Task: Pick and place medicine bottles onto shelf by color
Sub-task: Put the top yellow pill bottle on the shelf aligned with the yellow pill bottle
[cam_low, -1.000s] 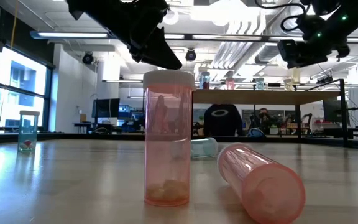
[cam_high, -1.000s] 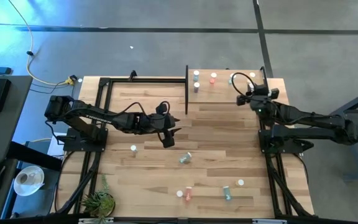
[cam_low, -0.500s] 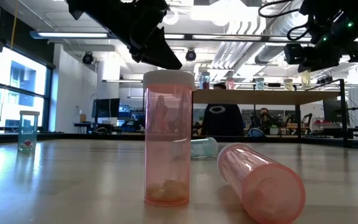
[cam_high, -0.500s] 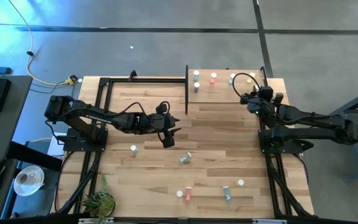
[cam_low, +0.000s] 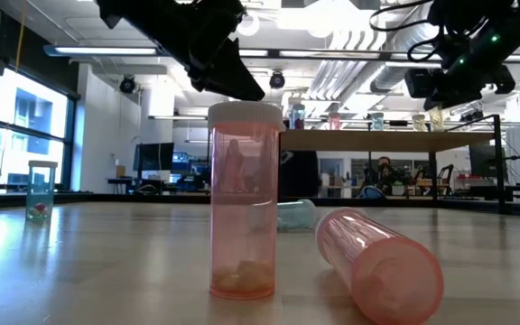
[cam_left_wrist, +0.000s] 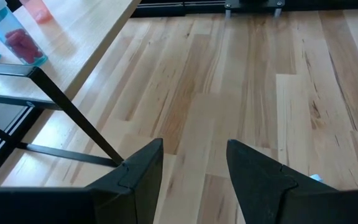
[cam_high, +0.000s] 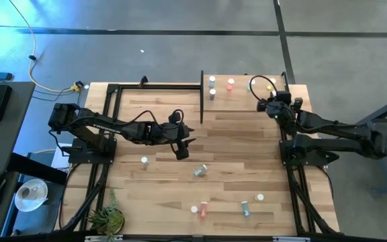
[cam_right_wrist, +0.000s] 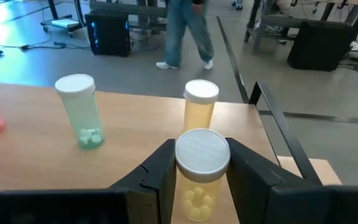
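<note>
My right gripper point(cam_high: 265, 104) is over the right part of the shelf point(cam_high: 242, 101), shut on a yellow medicine bottle point(cam_right_wrist: 195, 196) with a white cap. On the shelf stand another yellow bottle point(cam_right_wrist: 200, 107), a green one point(cam_right_wrist: 83, 113), a red one point(cam_high: 230, 84) and a blue one point(cam_left_wrist: 14, 38). My left gripper point(cam_high: 181, 150) hangs open above the table's middle, holding nothing. Several bottles are on the tabletop: a pink one upright point(cam_low: 242, 203), a pink one on its side point(cam_low: 382, 264) and a teal one on its side point(cam_low: 293, 214). My right gripper pinches the yellow bottle between its two fingers point(cam_right_wrist: 159, 167), one on each side at the cap point(cam_right_wrist: 202, 150) and just below it. The fingers come nearly level from the table's right side. The bottle stays upright close over the shelf top; whether it touches the shelf I cannot tell.
Black frame posts point(cam_high: 201, 97) border the shelf's left side and the table's sides. More small bottles are near the table's front point(cam_high: 245, 208) point(cam_high: 202, 210) and at its left point(cam_high: 144, 160). A small plant point(cam_high: 106, 216) stands at the front left corner. A person point(cam_right_wrist: 185, 31) walks beyond the table.
My right gripper has turned a little at the wrist with the yellow bottle still held, staying over the shelf's right part. The person behind the table has walked on.
</note>
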Controlling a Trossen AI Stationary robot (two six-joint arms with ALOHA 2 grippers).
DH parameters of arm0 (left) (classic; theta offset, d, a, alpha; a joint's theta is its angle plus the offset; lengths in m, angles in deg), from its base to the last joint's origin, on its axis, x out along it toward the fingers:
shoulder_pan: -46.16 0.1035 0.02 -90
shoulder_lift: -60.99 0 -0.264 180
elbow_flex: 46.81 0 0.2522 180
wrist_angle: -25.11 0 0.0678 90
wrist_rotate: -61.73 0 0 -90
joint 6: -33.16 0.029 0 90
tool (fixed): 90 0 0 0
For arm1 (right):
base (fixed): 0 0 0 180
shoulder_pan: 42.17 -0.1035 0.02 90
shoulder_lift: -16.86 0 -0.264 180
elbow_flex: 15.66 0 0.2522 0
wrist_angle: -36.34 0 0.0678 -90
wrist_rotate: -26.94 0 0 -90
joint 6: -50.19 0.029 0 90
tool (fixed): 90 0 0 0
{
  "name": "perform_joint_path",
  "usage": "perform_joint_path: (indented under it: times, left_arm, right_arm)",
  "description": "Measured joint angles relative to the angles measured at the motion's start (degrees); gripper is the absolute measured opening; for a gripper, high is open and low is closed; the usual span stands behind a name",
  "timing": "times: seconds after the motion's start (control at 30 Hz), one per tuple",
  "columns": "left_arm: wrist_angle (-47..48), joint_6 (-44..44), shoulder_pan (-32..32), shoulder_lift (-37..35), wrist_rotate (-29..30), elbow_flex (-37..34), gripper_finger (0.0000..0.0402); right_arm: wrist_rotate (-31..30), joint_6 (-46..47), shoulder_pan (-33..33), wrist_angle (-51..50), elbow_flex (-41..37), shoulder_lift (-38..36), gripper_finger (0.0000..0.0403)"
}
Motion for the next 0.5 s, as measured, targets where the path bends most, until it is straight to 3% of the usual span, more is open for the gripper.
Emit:
perform_joint_path:
  times: [0.5]
  left_arm:
    - [0.00, 0.02, 0.00, 0.00, 0.01, 0.00, 0.0166]
  right_arm:
    - [6.06, 0.03, 5.00, 0.01, 0.00, 0.05, 0.0110]
